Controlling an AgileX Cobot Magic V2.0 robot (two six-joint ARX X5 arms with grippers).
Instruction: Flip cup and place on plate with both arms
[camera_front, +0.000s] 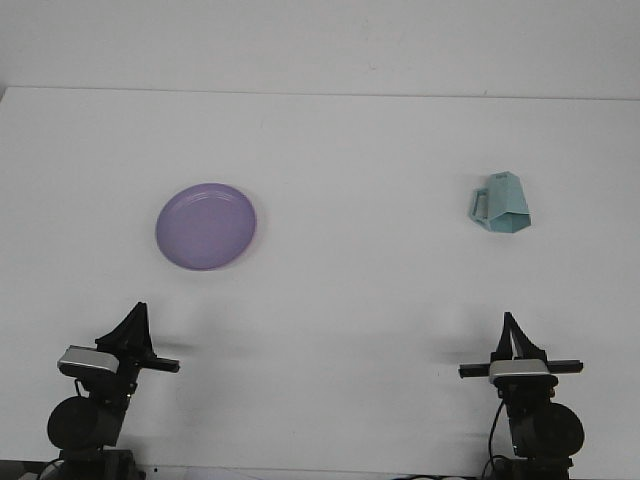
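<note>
**Cup on its side waited on the right, plate on the left, both claws empty**

The pale teal cup (502, 203) lay on its side on the white table (350, 300), on the right side and towards the far half, its handle facing left. The purple plate (206, 226) lay well apart from it on the left side, bare. The left gripper (135, 322) and the right gripper (512, 330) sat low at the near edge, each well short of its object. Both held nothing; their fingers tapered to a point from this angle, so how far either claw was parted could not be told.

The cup looked like light, stiff moulded plastic with faceted, sloping walls: unlikely to crush or break, but smooth enough to slip, and light enough to skid or tip if nudged. The walls narrowed towards the base, so a pinch at that end would probably tend to slide off. A hold nearer the middle across two opposite flat facets, or on the handle, seemed the safer choice for the right arm, leaving the rim free for the turn-over.
</note>
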